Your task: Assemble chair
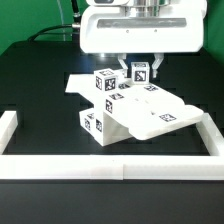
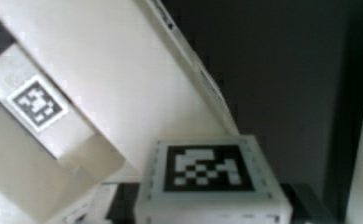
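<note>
The chair's white pieces [image 1: 140,112] lie grouped at the table's middle: a flat panel resting tilted on chunky tagged blocks [image 1: 96,124]. My gripper [image 1: 140,68] hangs just behind the group, shut on a small white tagged block [image 1: 140,73] held at the group's far edge. In the wrist view the block [image 2: 204,165] fills the space between my dark fingers [image 2: 128,203], its tag facing the camera. My gripper [image 2: 208,208] sits at that picture's edge. A long white tagged bar [image 2: 45,100] slants beside the block.
A low white border wall [image 1: 110,166] runs along the front, with ends on the exterior view's left [image 1: 8,126] and right [image 1: 214,134]. The marker board [image 1: 76,85] lies flat behind the pieces. The table [image 1: 40,70] is black.
</note>
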### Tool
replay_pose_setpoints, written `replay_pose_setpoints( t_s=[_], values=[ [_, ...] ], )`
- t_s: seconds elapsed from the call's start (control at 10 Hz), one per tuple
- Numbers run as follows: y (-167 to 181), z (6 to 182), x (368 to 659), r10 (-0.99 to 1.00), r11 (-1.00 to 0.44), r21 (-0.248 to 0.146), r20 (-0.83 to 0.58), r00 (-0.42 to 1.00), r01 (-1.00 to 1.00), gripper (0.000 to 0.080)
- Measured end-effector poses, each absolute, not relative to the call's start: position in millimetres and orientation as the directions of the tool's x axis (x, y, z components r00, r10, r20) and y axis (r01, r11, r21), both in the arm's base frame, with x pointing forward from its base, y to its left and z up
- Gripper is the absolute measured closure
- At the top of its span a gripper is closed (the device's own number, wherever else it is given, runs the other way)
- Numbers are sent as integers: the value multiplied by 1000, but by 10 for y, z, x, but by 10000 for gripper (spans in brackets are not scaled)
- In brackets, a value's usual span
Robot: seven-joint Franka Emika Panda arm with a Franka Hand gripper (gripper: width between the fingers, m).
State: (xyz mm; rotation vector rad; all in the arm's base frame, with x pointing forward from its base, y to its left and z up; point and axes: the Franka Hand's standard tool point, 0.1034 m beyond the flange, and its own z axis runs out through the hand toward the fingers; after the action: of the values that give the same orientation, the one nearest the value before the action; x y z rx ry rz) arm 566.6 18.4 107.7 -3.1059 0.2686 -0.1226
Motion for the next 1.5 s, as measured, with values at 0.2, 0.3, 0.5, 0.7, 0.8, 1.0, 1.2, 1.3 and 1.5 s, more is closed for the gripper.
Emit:
replay_pose_setpoints(
  t_s=[0.2, 0.3, 0.5, 0.7, 0.8, 1.0, 1.2, 1.3, 1.5],
  values=[
    [185, 1076, 5666, -310, -951, -39, 71, 948, -308, 531],
    [186, 1076, 5666, -347, -938, -42, 70, 935, -345, 531],
    [191, 1074, 5665, -479, -878, -52, 63, 875, -477, 530],
    [201, 1072, 5665, -589, -808, -65, 52, 806, -586, 530],
    [206, 1071, 5664, -646, -763, -71, 46, 762, -643, 530],
    [210, 1071, 5664, -716, -698, -76, 38, 697, -712, 530],
    [223, 1071, 5665, -803, -596, -87, 22, 596, -799, 528],
    [226, 1071, 5665, -827, -561, -90, 16, 562, -823, 528],
    [240, 1071, 5665, -891, -453, -96, -1, 455, -887, 528]
  ],
)
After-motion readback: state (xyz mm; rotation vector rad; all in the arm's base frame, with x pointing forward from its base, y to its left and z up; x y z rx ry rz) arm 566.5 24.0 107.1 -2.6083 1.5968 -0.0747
